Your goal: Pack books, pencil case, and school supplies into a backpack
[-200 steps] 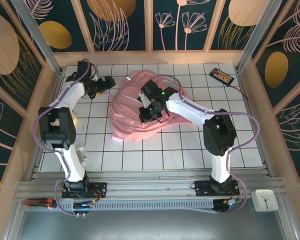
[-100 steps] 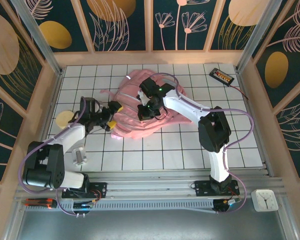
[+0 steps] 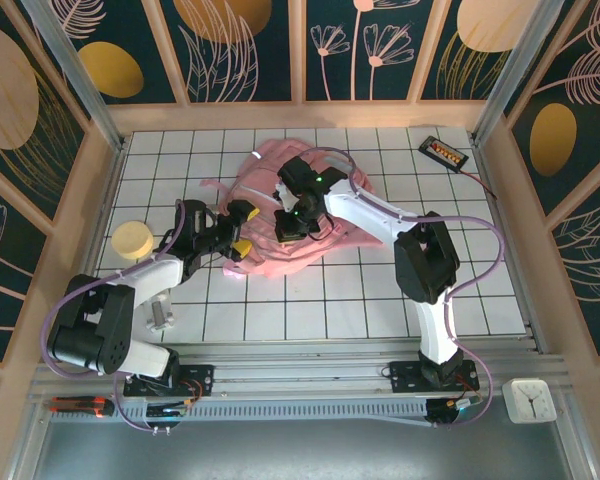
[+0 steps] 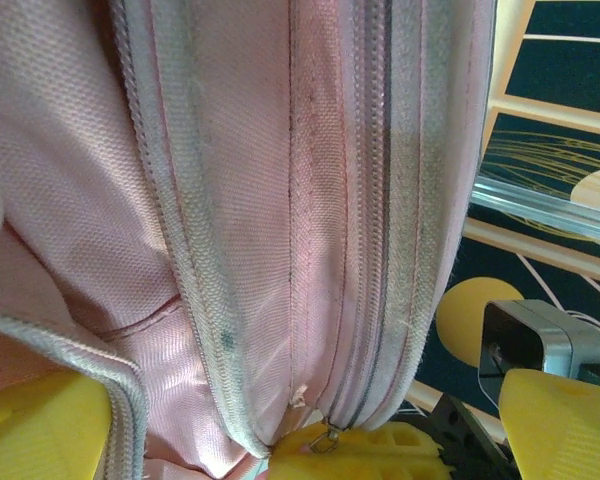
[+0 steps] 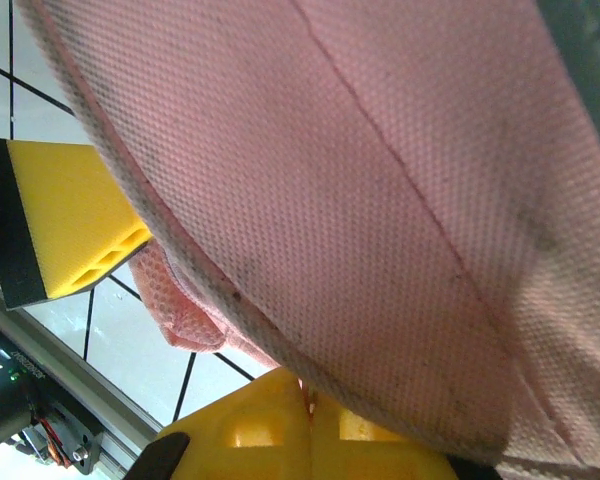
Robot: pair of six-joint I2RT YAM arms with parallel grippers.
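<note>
The pink backpack (image 3: 270,170) lies in the middle of the tiled table. My left gripper (image 3: 242,229) stands open at its left edge, yellow fingers above and below the rim. In the left wrist view the backpack's zipped seams (image 4: 310,200) run between my left gripper's (image 4: 300,420) wide-apart fingers, and a small metal zip pull (image 4: 330,436) hangs low. My right gripper (image 3: 288,222) is over the backpack's middle. Close up, the right gripper (image 5: 310,430) is shut on the backpack's fabric edge (image 5: 380,200). The books, the pencil case and the school supplies are hidden.
A round pale yellow disc (image 3: 132,240) lies at the left of the table. A black gadget (image 3: 443,151) with a cable sits at the back right. A small metal part (image 3: 160,312) lies near the left arm. Wooden walls ring the table.
My left arm swung from the back left of the table down to the backpack's left edge, uncovering the yellow disc. The right gripper shifted slightly with the fabric in it.
</note>
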